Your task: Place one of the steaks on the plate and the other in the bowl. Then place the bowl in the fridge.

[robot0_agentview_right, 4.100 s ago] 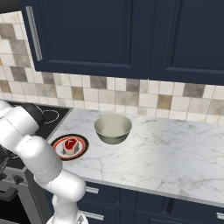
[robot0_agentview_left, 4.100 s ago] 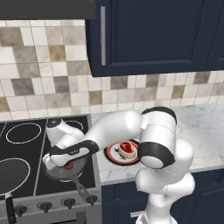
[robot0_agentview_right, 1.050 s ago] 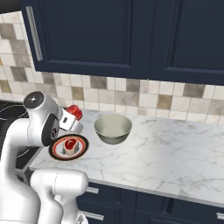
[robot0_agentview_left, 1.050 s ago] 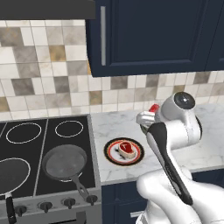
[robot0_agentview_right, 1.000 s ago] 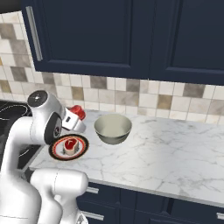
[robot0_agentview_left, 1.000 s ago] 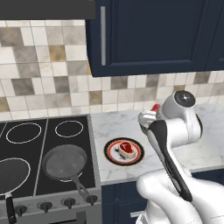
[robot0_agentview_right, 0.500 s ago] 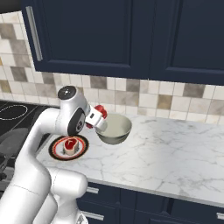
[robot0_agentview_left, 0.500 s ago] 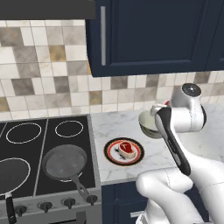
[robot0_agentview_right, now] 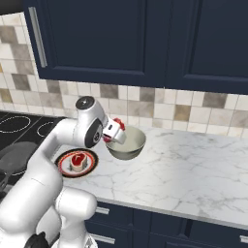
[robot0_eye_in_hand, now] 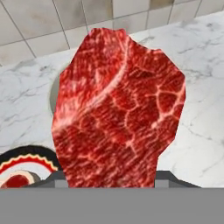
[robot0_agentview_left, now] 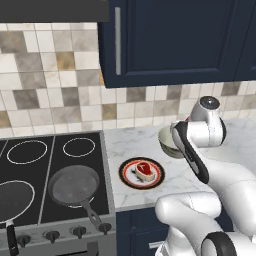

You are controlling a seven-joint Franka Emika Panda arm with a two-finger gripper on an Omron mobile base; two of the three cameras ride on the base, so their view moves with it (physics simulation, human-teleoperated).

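One steak (robot0_agentview_left: 145, 170) (robot0_agentview_right: 77, 160) lies on the plate (robot0_agentview_left: 128, 176) (robot0_agentview_right: 62, 163), whose black rim and red ring stand out on the marble counter. My gripper (robot0_agentview_right: 116, 131) is shut on the second steak (robot0_agentview_right: 119, 124) (robot0_eye_in_hand: 118, 109) and holds it just above the left rim of the bowl (robot0_agentview_right: 130, 147) (robot0_agentview_left: 167, 142). In the hand view the held steak hangs close to the camera and covers most of the bowl (robot0_eye_in_hand: 54, 94); a piece of the plate (robot0_eye_in_hand: 26, 162) shows at the lower left. The fridge is out of view.
A dark frying pan (robot0_agentview_left: 75, 184) sits on the black stove (robot0_agentview_left: 30, 150) to the left of the plate, and a second pan (robot0_agentview_left: 12, 200) sits at the front left. Navy cabinets (robot0_agentview_right: 145, 43) hang above the tiled wall. The marble counter (robot0_agentview_right: 193, 164) stretches to the right of the bowl.
The arm has swung right from the frying pan, carrying the second steak past the plate to the bowl's rim. The plate, its steak and the bowl have stayed put.
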